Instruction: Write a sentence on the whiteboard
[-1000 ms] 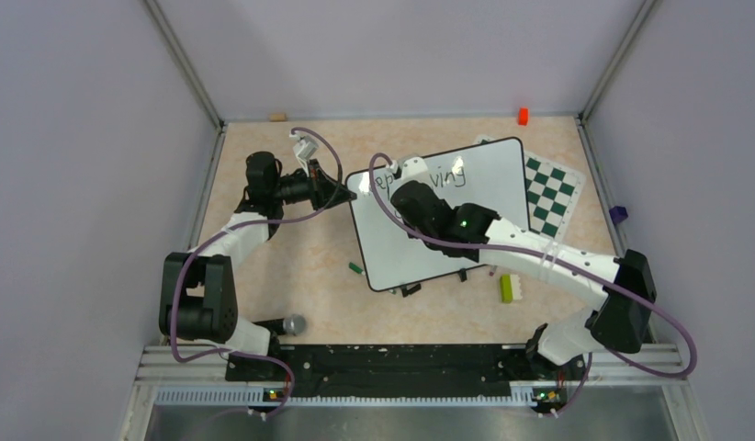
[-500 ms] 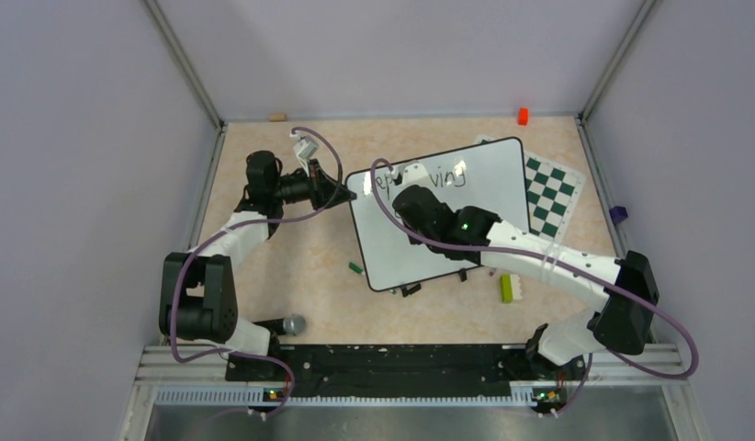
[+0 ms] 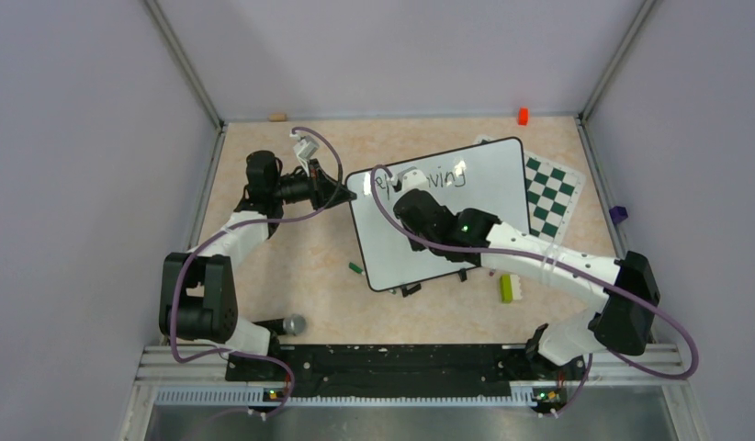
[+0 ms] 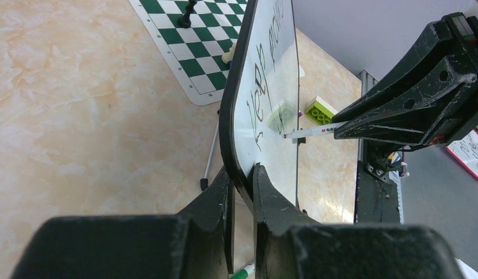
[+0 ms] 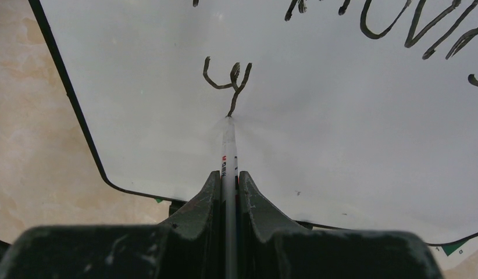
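1. The right gripper [image 5: 228,192] is clamped shut on a thin white marker [image 5: 228,152]. The marker's tip touches the whiteboard [image 5: 353,151] at the foot of a dark stroke, at 12 o'clock from the fingers. Only a narrow barrel sits between the jaws. Too hard a push into the board would probably slide the marker back or tilt it, and the line would skip or thin out.

2. The sentence [image 3: 431,178] runs along the 12 o'clock part of the board in the top view. Its second line shows only a first letter or so below the left end, so most of that line looks undone. The first line sits at 12 to 2 o'clock from the tip. Strokes that rise too far would run into it, and letters could crowd or drift.

3. The left gripper [image 4: 241,181] is closed on the board's black rim, at about its 10 o'clock corner in the top view. This is a single pinch at one corner. Writing pressure applied away from it could twist or flex the board, and sideways strokes could skate it across the smooth tabletop [image 3: 291,276].

4. The chess mat [image 3: 556,191] lies at the board's 3 o'clock with a dark chess piece [image 4: 187,13] standing on it. Whether mat and board touch cannot be told. A green brick [image 3: 507,288] lies at 5 o'clock beside the right forearm. A slipping board could drag the mat and topple the piece, and a forearm sweep could knock the brick.
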`<control>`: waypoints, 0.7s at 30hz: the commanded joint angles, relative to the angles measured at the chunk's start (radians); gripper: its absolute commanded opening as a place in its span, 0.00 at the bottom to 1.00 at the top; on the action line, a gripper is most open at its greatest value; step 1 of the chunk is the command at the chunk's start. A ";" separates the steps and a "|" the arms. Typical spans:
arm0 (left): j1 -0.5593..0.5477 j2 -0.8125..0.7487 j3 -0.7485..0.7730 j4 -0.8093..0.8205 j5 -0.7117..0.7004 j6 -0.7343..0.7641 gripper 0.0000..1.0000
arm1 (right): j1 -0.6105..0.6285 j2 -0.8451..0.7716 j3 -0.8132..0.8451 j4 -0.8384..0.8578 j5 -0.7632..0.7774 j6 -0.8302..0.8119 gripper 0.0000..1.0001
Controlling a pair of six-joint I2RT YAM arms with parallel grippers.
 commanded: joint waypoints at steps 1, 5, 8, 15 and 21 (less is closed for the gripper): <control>-0.049 0.021 -0.046 -0.113 0.109 0.163 0.12 | -0.011 -0.016 -0.018 -0.006 -0.024 0.007 0.00; -0.049 0.021 -0.046 -0.112 0.108 0.163 0.12 | -0.011 -0.018 -0.021 -0.009 -0.032 0.011 0.00; -0.048 0.020 -0.046 -0.112 0.110 0.164 0.12 | -0.012 -0.028 -0.011 -0.010 -0.027 0.011 0.00; -0.049 0.019 -0.045 -0.114 0.110 0.164 0.13 | -0.014 -0.054 0.048 0.011 0.003 -0.011 0.00; -0.049 0.019 -0.045 -0.115 0.109 0.164 0.13 | -0.020 -0.049 0.061 0.055 0.057 -0.034 0.00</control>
